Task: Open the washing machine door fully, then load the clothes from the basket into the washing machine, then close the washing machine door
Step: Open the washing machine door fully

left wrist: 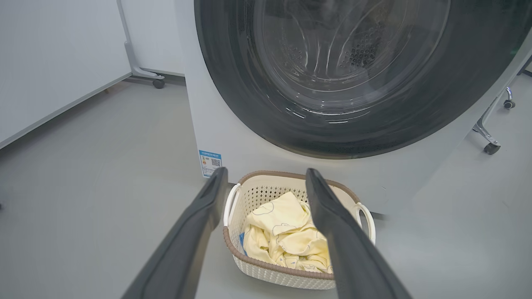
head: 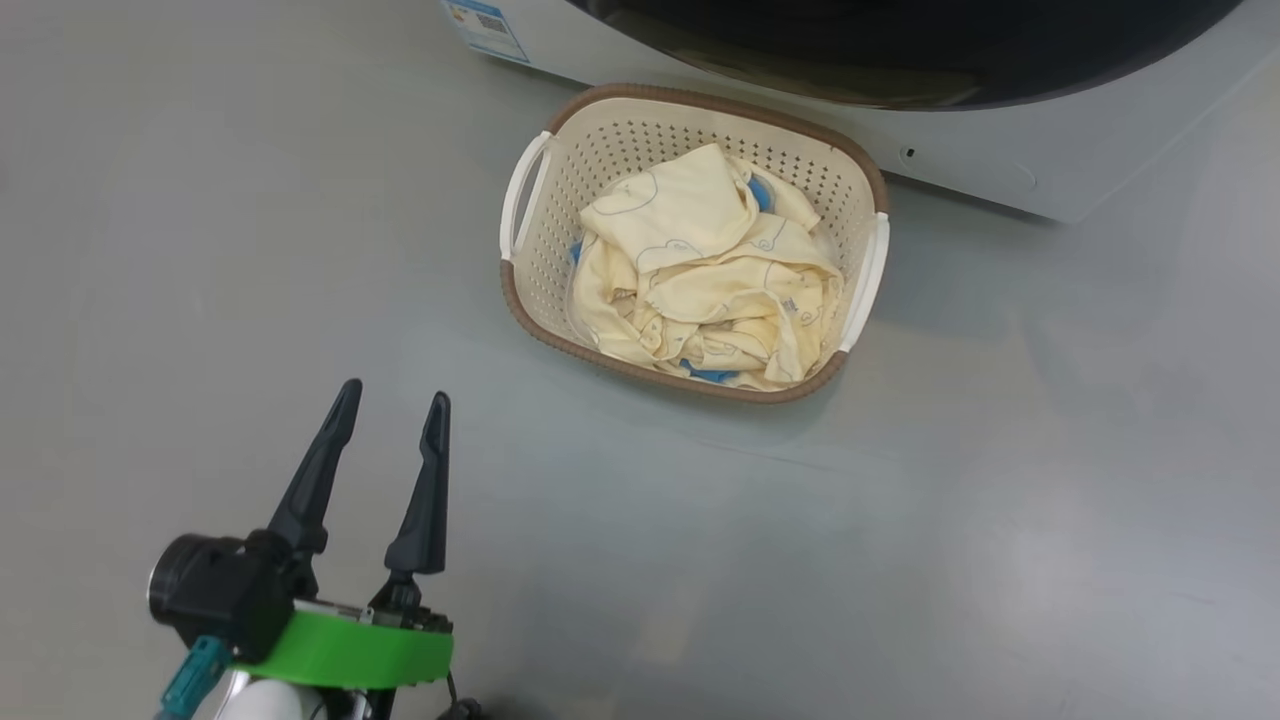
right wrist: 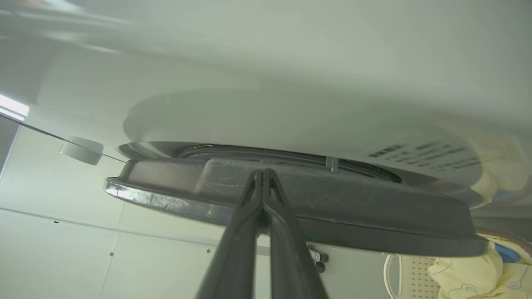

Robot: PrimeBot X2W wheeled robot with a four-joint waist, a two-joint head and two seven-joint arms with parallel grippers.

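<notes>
**Right gripper at the door's rim, left one well back**

The right gripper (right wrist: pixel 262 174) is pointing its two fingers straight at the rim of the washing machine door (right wrist: pixel 353 216). The fingers are pinched together with nothing between them. Their tips are sitting on or right at the dark ring, and I cannot tell whether they are hooking behind it. From this wrist the door is lying edge-on, its ring running left to right across the fingers. The white front of the washing machine (right wrist: pixel 291 104) is showing just behind it.

Seen from the left wrist, the door is looking shut or nearly so, so by my reading the opening step is only beginning. With the rim lying dead ahead of the right fingertips, this arm is the nearer one for the pull.

The left gripper (head: pixel 394 392) is hanging spread wide and empty, high over the floor (head: pixel 950 500) and well apart from the door. Its fingers are aiming at the basket (head: pixel 700 98), which is standing on the floor just in front of the machine, below the door. The clothes (head: pixel 700 270) are lying heaped inside it.
</notes>
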